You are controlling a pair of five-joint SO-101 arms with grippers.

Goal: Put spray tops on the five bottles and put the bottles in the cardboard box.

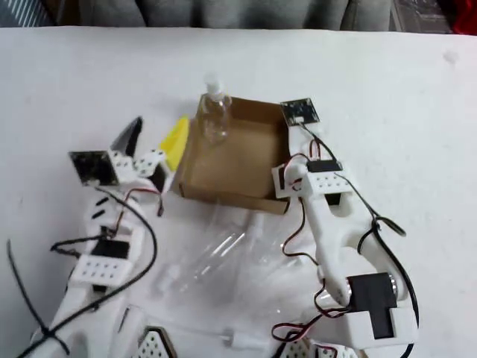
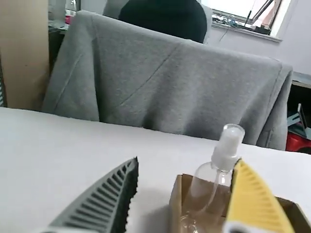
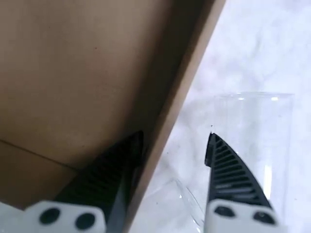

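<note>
- We see our right pincer (image 3: pixel 175 138) spread open astride the near wall of the cardboard box (image 1: pixel 223 190), with a clear bottle (image 3: pixel 255 121) lying just outside it on the surface (image 1: pixel 67 74).
- We see our left pincer (image 1: pixel 160 123), also open, beside the box's left side wall.
- We judge the right arm nearer.

capped bottle (image 2: pixel 212 180) base hidden behind cardboard box (image 2: pixel 174 209) wall, loose bottles (image 1: pixel 216 253) blurred

A white table (image 1: pixel 74 74) bears the cardboard box (image 1: pixel 223 194) and loose clear bottles (image 1: pixel 216 253).
</note>
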